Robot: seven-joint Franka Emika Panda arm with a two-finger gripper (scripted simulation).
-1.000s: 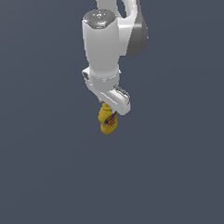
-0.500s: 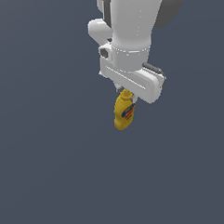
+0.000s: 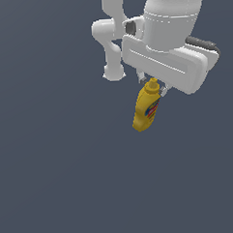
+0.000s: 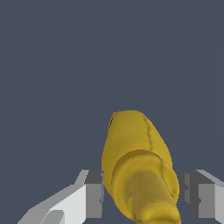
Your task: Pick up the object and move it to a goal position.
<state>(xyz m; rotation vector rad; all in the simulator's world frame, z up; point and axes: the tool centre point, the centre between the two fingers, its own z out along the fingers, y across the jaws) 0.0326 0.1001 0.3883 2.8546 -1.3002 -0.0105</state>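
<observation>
The yellow squeeze bottle (image 3: 146, 111) with a red-and-blue label hangs below my gripper (image 3: 153, 86), cap end up between the fingers and base pointing down. The gripper is shut on the bottle near its cap, and the white hand hides most of the fingers in the exterior view. In the wrist view the bottle (image 4: 133, 148) fills the space between the two fingers (image 4: 93, 194), which press on either side of its upper part. The bottle tilts slightly and touches nothing below it.
Only a plain dark grey-blue surface (image 3: 54, 180) shows around and under the bottle. The white arm links (image 3: 112, 41) rise behind the hand at the top of the exterior view.
The arm has moved toward the exterior view's right and nearer the camera, carrying the bottle with it. The bottle stays held in the gripper.
</observation>
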